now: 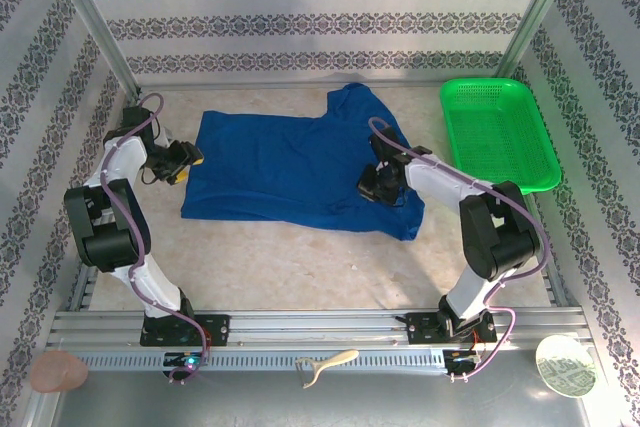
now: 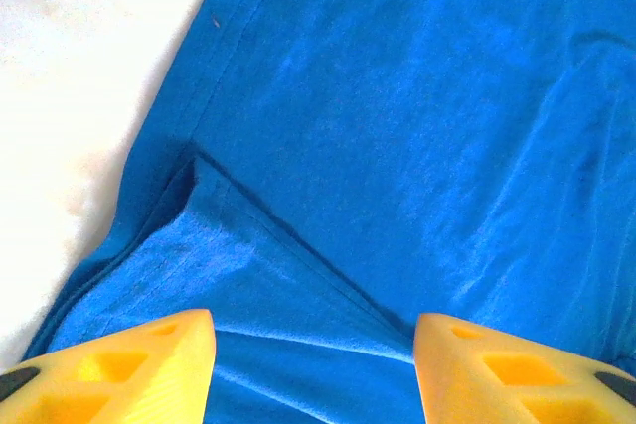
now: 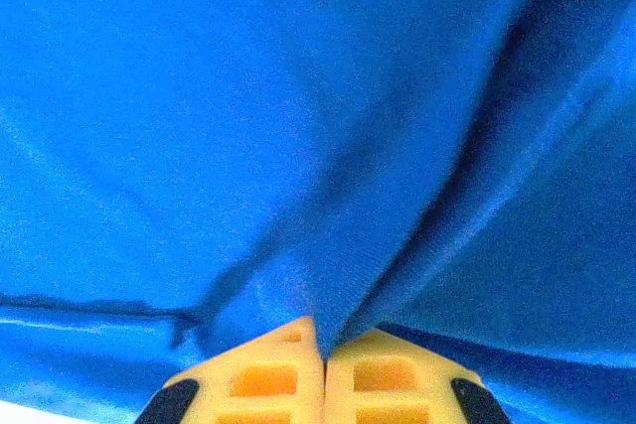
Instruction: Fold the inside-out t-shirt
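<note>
Two pincers, one blue t-shirt [image 1: 290, 172] spread flat between them. Left pincer [image 2: 313, 345]: half open, empty, hem corner just ahead, probably lined up for gripping. Right pincer [image 3: 323, 340]: closed tight on a pinched ridge of cloth, apparently for lifting.

Top view: bright, even, diffuse light from above. Short soft shadows lie beside the arms [image 1: 110, 207] on the surface [image 1: 300, 267]. Green basket [image 1: 497, 132] oversaturated, almost glowing. Wall posts [image 1: 95, 22] splay outward toward the corners: wide-angle distortion.

Left wrist view: surface blown out to white at upper left. T-shirt [image 2: 397, 146] sharp enough to show seams. Left tool [image 2: 313, 330] soft-edged.

Right wrist view: cloth very close, blurred. Dark shadow in the folds above the right tool [image 3: 323, 345].
</note>
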